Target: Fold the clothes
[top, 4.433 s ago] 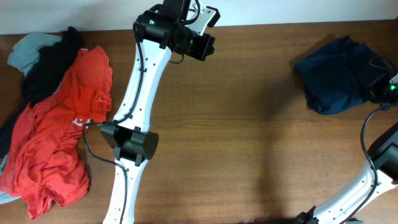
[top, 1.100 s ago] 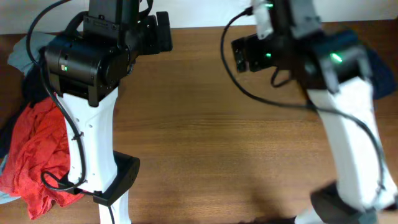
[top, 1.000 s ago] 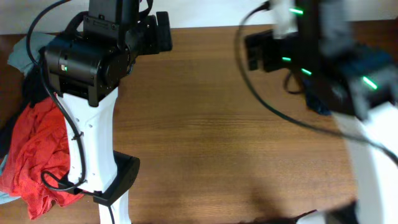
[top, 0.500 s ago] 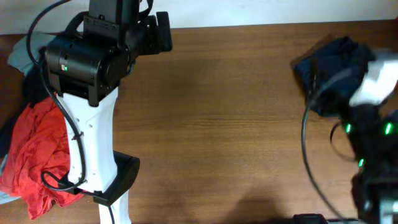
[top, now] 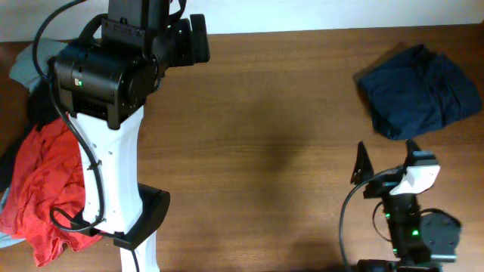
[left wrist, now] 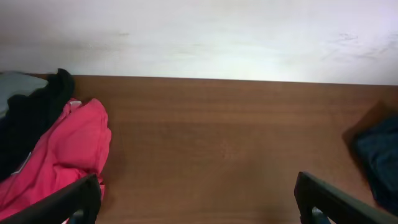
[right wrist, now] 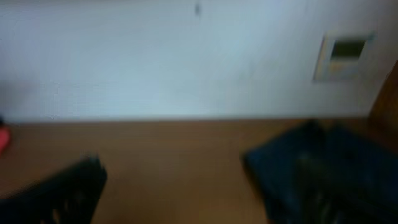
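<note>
While the clothes (top: 420, 89) sit folded in a compact bundle at approx 2 o'clock on the tabletop (top: 280, 128), neither arm has them, fyi. — me

Pincer status? — desk

My left pincer (left wrist: 198, 183) is spread wide w/ nothing between the fingers, up near 11 o'clock. My right pincer (top: 386, 159) is at approx 4 o'clock, short of the bundle, fingers apart, empty afaict. Its wrist cam is blurred, so I can't confirm more. — me

Risks? — desk

Main one imo: the bundle is folded w/ clear corners showing, so a blind pinch prob grabs several layers and drags it out of shape. It also lies near the tabletop's 12 o'clock edge, so a shove that way could send it off. The left arm is well apart from it, and the red shirt (top: 53, 189) plus black garment (top: 53, 91) lie beside that arm at 9 o'clock. A low sweep there could snag the wrong cloth. — me

Plan? — desk

I'd leave it folded as it is. — me
</note>
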{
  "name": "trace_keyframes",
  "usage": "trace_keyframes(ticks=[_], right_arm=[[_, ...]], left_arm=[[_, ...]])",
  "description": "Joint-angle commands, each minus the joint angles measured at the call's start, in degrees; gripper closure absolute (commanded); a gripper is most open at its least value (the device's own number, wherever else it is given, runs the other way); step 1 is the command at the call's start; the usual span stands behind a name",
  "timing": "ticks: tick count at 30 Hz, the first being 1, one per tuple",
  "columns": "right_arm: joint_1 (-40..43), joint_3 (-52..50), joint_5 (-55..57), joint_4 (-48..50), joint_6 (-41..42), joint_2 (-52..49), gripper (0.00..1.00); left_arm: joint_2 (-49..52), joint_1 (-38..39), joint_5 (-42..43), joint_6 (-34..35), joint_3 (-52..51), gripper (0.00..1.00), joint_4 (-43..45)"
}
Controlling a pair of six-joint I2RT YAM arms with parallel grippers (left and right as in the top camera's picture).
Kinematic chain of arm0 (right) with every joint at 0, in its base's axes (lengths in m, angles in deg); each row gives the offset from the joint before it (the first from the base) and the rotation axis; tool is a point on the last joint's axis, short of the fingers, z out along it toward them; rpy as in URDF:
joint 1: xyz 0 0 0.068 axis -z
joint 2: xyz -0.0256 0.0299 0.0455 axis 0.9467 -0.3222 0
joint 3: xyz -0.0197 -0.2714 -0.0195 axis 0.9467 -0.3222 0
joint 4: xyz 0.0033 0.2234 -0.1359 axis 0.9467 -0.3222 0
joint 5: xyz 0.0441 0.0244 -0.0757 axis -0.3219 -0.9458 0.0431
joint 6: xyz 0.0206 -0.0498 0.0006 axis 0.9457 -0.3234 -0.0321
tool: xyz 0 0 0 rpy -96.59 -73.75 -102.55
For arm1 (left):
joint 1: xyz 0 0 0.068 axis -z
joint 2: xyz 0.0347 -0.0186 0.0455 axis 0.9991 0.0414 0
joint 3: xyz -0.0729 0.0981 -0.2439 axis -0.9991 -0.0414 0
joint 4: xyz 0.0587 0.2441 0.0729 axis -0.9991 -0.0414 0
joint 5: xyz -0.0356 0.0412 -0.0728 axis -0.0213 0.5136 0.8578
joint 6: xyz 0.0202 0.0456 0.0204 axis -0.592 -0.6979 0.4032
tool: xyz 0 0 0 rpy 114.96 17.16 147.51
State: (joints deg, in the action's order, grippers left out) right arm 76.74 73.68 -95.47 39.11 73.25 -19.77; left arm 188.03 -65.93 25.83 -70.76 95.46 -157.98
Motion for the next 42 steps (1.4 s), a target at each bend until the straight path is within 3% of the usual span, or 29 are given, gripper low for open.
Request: trace_keyframes(ticks=[1,11,17,42], right_arm=[[0.59,-6.08,-1.16,2.91,0.07,4.17,0.02],[0.59,-18.6,-1.14,5.35,0.07,14.8,0.02],[0.48,-22.77,-1.16,5.79,0.07,15.34,0.02],[0.48,-22.77,-1.53,3.37,0.07,12.83,0.01]], left_arm=[[0.55,-0.09,-0.81,0.57,-0.17,0.01,-0.04],[0.55,-0.09,-0.81,0.57,-0.17,0.01,-0.04],[0.55,-0.09,-0.81,0.57,-0.17,0.01,-0.04],[0.55,-0.09,-0.81,0.57,-0.17,0.01,-0.04]])
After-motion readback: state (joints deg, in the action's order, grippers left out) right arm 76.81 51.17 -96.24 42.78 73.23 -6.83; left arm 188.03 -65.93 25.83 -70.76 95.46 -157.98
